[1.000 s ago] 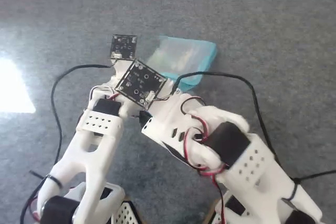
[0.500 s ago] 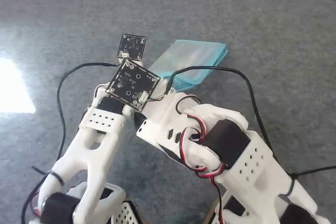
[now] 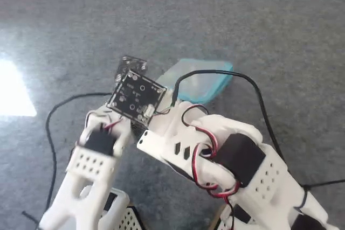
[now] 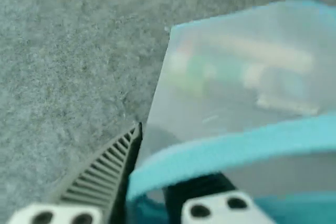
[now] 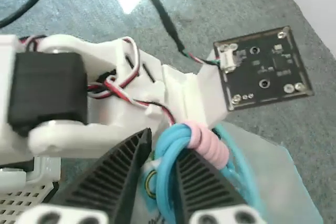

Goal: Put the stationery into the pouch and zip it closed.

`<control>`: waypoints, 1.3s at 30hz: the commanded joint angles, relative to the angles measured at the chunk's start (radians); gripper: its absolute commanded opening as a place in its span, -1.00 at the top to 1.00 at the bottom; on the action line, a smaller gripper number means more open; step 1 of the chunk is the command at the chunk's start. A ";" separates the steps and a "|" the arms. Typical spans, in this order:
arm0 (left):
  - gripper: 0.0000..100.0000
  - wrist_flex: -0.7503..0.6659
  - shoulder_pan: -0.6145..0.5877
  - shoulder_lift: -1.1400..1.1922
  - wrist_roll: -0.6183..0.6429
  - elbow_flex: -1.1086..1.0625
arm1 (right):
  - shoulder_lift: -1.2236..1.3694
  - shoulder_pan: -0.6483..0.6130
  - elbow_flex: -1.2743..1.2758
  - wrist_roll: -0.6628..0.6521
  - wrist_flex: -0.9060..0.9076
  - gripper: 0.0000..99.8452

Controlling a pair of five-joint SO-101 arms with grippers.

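Where the two arms meet over the grey tabletop (image 3: 280,30), the pouch (image 3: 204,79) sits with its far end free and its near end covered by their wrists in the high view. It is teal-edged with a cloudy, see-through wall. Whether it rests flat or is raised a little cannot be told.

Through that wall the left wrist view shows the stationery (image 4: 231,69) inside the pouch (image 4: 210,108), but only as blurred green, white and pale shapes. No single piece can be made out.

The left fingers (image 4: 126,150) are closed on the pouch's teal edge band. The ribbed one lies against the band's outer side, and the band runs between it and the dark part opposite. The picture's edge cuts off the rest of both.

The right fingers (image 5: 142,145) stand only slightly apart, pinched on a looped teal cord (image 5: 168,177) bound with a pink wrap. The cord fills the gap and touches both. The pouch (image 5: 268,182) lies just beyond and under it.

How the cord joins the pouch is hidden, and whether the zip is closed cannot be told.

Past the cord the right wrist view shows the left arm (image 5: 105,103). Its square black board (image 5: 262,72) hangs beside the pouch, with a black cable (image 5: 157,9) trailing across the tabletop behind.
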State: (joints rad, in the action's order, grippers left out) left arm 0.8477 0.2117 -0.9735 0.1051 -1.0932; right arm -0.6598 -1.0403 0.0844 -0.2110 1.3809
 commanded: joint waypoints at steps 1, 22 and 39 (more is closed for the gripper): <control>0.98 0.011 0.000 -0.163 0.000 -0.010 | -0.031 -0.004 -0.072 -0.006 0.021 0.99; 0.98 -0.161 0.028 0.115 0.000 -0.018 | -0.097 -0.289 -0.133 -0.103 0.015 0.98; 0.98 -0.224 0.068 0.310 -0.008 0.019 | -0.062 -0.272 -0.336 -0.115 0.208 0.18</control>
State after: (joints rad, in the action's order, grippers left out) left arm 0.6452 0.2762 -0.6836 0.1005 -1.1024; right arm -0.6889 -1.2950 -0.1366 -0.3107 1.5420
